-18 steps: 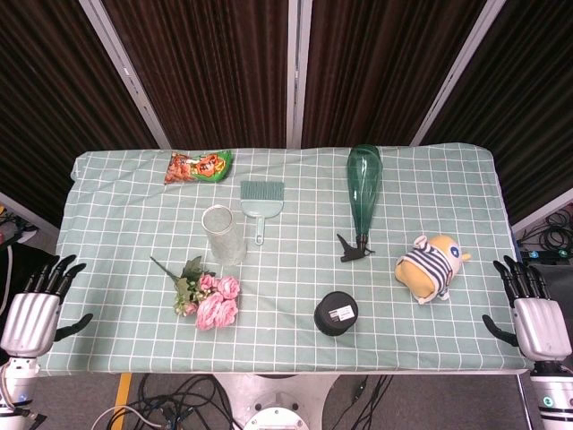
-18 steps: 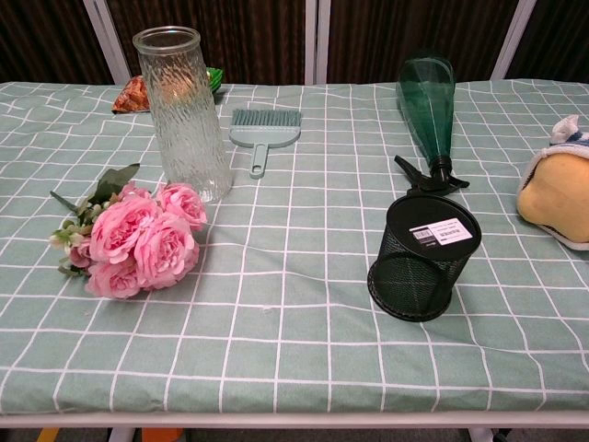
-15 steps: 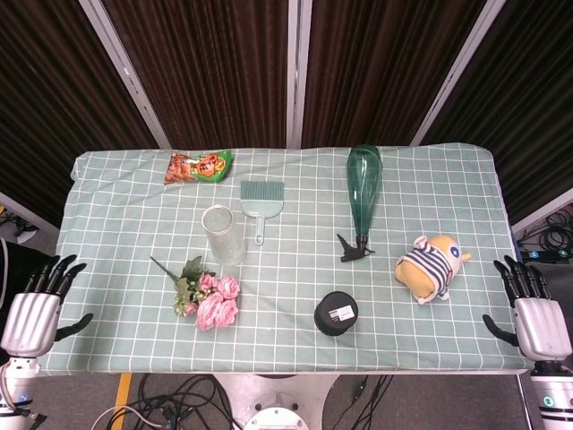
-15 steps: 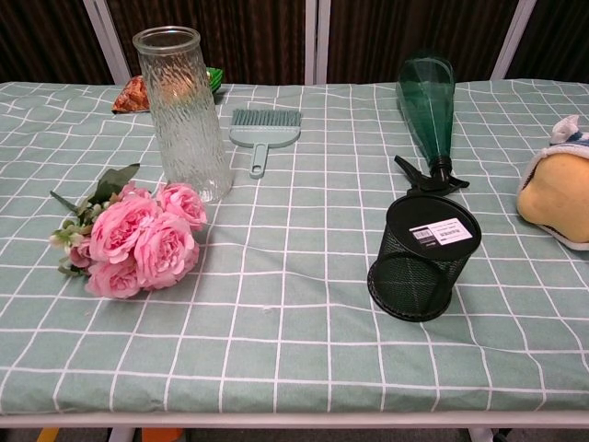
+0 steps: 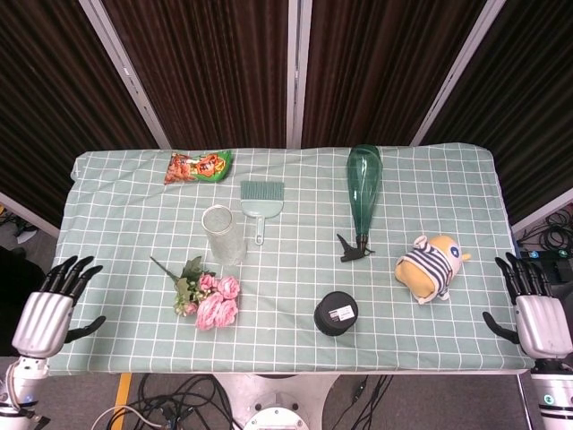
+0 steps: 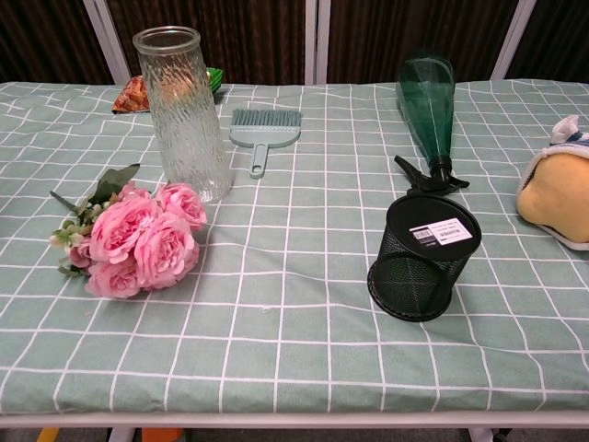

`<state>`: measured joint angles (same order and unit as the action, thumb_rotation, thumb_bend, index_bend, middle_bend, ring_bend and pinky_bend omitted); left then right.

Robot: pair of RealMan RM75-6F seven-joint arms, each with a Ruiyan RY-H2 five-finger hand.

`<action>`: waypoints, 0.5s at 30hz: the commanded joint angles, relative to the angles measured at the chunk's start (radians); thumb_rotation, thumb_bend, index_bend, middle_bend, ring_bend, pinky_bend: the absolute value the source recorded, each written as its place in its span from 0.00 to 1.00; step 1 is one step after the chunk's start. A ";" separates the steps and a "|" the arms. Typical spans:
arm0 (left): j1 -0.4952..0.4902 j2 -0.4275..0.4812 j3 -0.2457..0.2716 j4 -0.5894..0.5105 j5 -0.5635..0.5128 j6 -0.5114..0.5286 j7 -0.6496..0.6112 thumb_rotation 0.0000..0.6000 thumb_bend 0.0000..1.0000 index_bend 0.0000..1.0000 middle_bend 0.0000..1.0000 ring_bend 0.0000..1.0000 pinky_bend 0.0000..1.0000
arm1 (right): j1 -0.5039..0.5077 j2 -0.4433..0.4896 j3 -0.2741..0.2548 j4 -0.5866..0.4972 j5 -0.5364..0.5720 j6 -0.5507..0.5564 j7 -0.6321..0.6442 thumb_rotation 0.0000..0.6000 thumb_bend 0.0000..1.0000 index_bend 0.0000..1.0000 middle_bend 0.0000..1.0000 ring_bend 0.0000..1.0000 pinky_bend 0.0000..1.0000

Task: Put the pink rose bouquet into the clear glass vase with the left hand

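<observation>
— Where is the pink rose bouquet point(image 6: 132, 241)?
— Lying on the table point(image 5: 430, 188) toward its front left, just in front of the upright clear glass vase point(image 6: 182, 112).
— And the hands?
— The left hand point(image 5: 51, 309) hangs off the table's front-left corner, fingers spread, empty. The right hand point(image 5: 535, 313) is off the front-right corner, likewise spread and empty.

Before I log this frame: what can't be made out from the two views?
- Left hand and right hand: head view only, outside the chest frame.
- Plush toy: cut by the chest view's right edge.
- Snack packet: mostly hidden behind the glass vase, chest view.
- Pen cup label: too small to read.
</observation>
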<state>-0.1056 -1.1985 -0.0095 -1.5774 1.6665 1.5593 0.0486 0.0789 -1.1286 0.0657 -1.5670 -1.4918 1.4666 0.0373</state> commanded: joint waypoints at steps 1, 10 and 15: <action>-0.027 0.020 0.009 -0.024 0.032 -0.027 0.007 1.00 0.12 0.19 0.11 0.06 0.16 | 0.004 0.006 0.005 -0.017 0.004 -0.003 0.002 1.00 0.13 0.00 0.00 0.00 0.00; -0.126 0.050 0.047 -0.077 0.111 -0.172 -0.007 1.00 0.12 0.17 0.11 0.06 0.16 | 0.021 0.032 0.025 -0.092 0.026 -0.019 -0.047 1.00 0.13 0.00 0.00 0.00 0.00; -0.178 0.046 0.038 -0.113 0.113 -0.241 0.017 1.00 0.11 0.13 0.04 0.04 0.15 | 0.027 0.031 0.031 -0.117 0.049 -0.033 -0.078 1.00 0.13 0.00 0.00 0.00 0.00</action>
<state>-0.2675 -1.1514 0.0319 -1.6738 1.7792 1.3370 0.0572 0.1041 -1.0975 0.0953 -1.6793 -1.4475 1.4376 -0.0353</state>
